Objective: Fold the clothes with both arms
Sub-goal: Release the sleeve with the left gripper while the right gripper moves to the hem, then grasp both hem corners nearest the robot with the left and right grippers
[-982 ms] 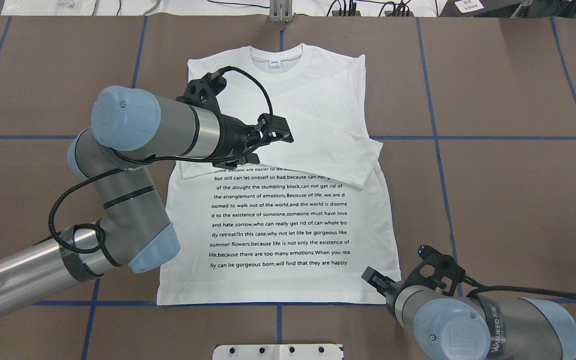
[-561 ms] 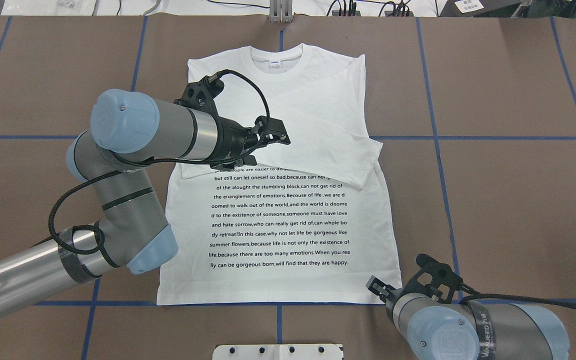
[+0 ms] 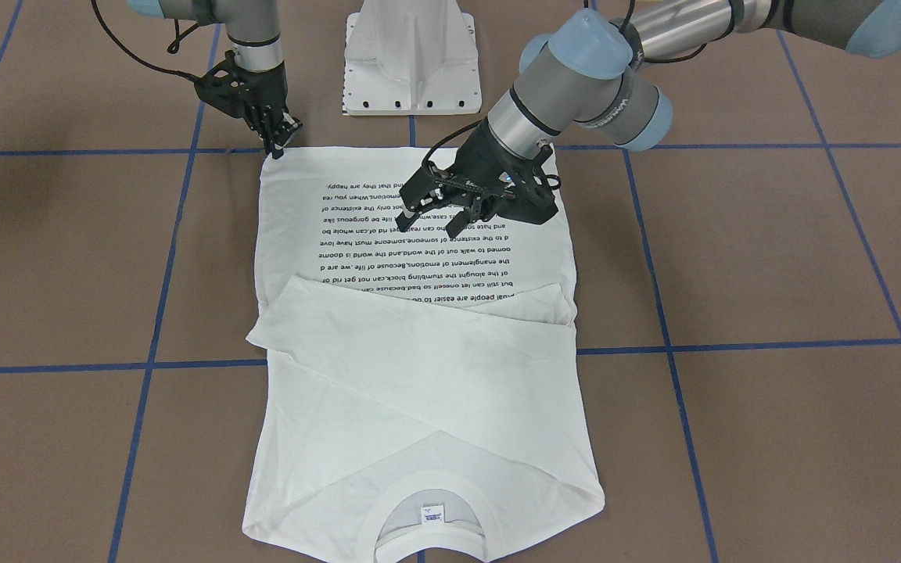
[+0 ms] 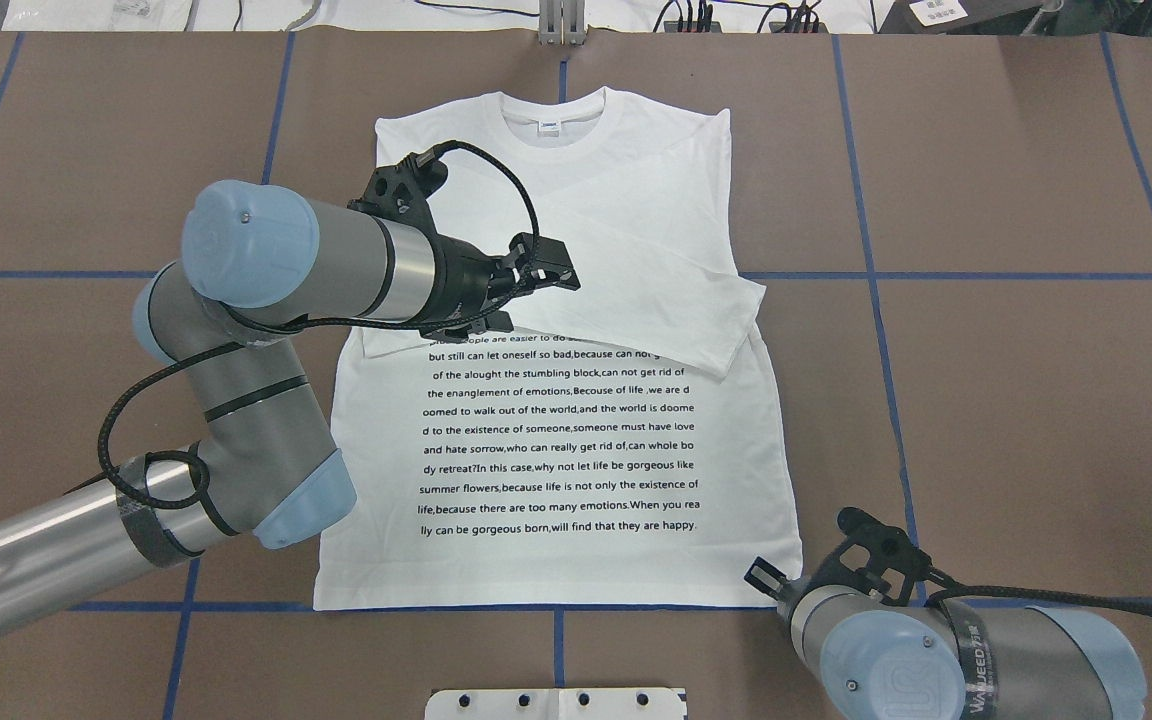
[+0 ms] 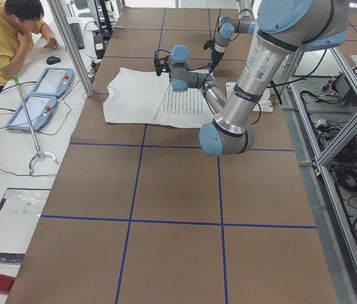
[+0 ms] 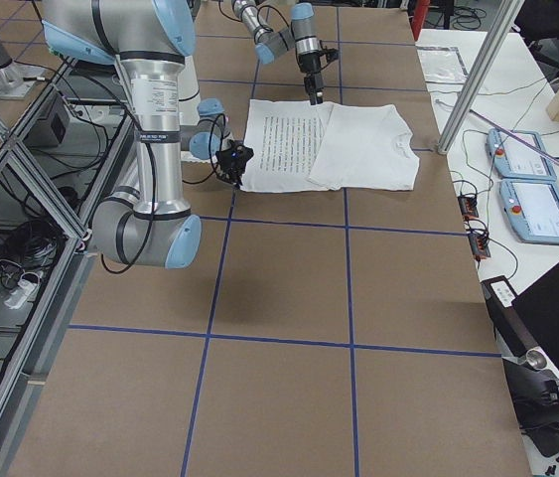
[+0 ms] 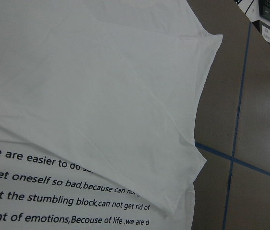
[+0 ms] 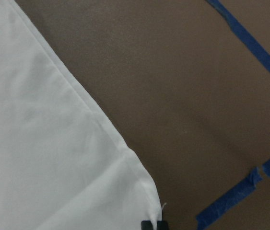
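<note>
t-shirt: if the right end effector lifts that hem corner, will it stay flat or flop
Likely floppy: the T-shirt lies thin and flat, hugging the table, so a lifted corner near the right end effector would probably drape and peel. Probably light for its size, being thin cloth. The sleeves folded across the chest lie loose and may slide out.

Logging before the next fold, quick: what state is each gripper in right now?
Left gripper: open, empty, above the white long-sleeved printed T-shirt.
Right gripper: at the shirt's hem corner; cannot tell if shut.
</note>
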